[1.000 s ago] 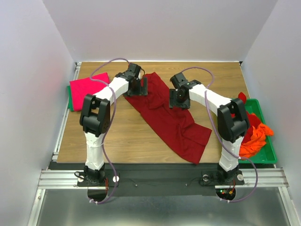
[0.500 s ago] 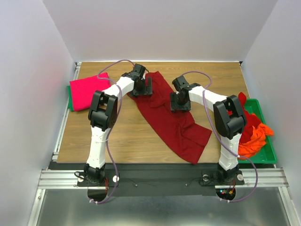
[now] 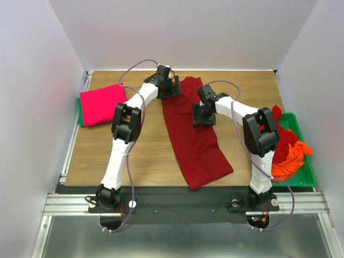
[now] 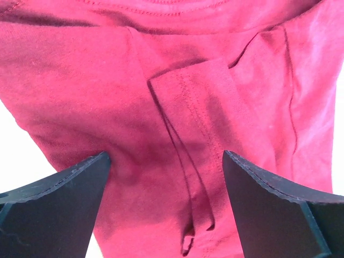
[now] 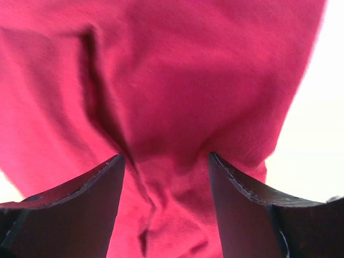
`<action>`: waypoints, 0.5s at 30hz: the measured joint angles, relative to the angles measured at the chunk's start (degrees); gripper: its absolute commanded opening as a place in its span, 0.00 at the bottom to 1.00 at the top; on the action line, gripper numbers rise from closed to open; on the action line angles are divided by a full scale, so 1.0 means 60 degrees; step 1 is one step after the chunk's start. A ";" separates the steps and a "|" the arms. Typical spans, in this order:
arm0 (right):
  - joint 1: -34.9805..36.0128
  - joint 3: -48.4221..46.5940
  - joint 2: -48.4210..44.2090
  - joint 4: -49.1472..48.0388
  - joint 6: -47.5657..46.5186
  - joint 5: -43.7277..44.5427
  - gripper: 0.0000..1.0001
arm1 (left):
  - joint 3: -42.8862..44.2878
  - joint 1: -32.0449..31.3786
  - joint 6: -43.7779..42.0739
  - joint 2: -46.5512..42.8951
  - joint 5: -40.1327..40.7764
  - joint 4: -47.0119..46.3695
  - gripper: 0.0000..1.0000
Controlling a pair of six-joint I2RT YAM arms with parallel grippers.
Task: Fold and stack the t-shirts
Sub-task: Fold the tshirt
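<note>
The left arm reaches long and nearly straight toward the far edge of the desk (image 3: 145,150), its left hand (image 3: 171,88) pointing down over the top of the dark red t-shirt (image 3: 196,145) — in the wrist view the left hand (image 4: 165,157) is spread wide above flat cloth with a doubled sleeve fold lying between the fingers, nothing gripped. The right arm bends back at the elbow, and the right hand (image 3: 204,117) sits on the shirt's right side near the desk's middle. Close up, the right hand (image 5: 165,158) has its fingers apart with cloth rising into the gap; whether it pinches that cloth I cannot tell. A second ago the shirt lay slanted, its lower end fanned toward the near right; now it runs straighter and narrower from the far edge down to the near edge, and the left hand has shifted farther back and to the right, while the right hand has barely moved. A folded pink t-shirt (image 3: 102,105) rests at the left edge, and a green tray (image 3: 306,174) at the right edge holds a red t-shirt (image 3: 287,137) and an orange t-shirt (image 3: 290,158). Bare wood shows on both sides of the dark red shirt — wider on the left.
</note>
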State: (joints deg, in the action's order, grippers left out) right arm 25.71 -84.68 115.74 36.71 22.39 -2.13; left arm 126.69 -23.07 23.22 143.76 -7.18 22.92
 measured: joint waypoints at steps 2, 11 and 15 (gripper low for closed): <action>-0.0025 -0.0364 0.0237 0.0044 0.0058 -0.0346 0.69 | -0.0036 0.0015 0.0044 0.0000 -0.0062 -0.0120 0.98; -0.0033 -0.1577 0.0790 0.0375 0.0047 -0.0973 0.70 | -0.1599 0.0015 0.0040 -0.0812 -0.0095 -0.1107 0.98; -0.0033 -0.1909 0.0699 0.0459 -0.0087 -0.0838 0.70 | -0.2594 -0.0018 0.0076 -0.1563 -0.0026 -0.0860 0.99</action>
State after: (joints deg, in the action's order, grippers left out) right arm 25.52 -96.14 119.94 39.46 21.87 -7.16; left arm 111.13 -23.18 23.68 134.39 -7.33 17.76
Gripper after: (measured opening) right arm 0.699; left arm 0.985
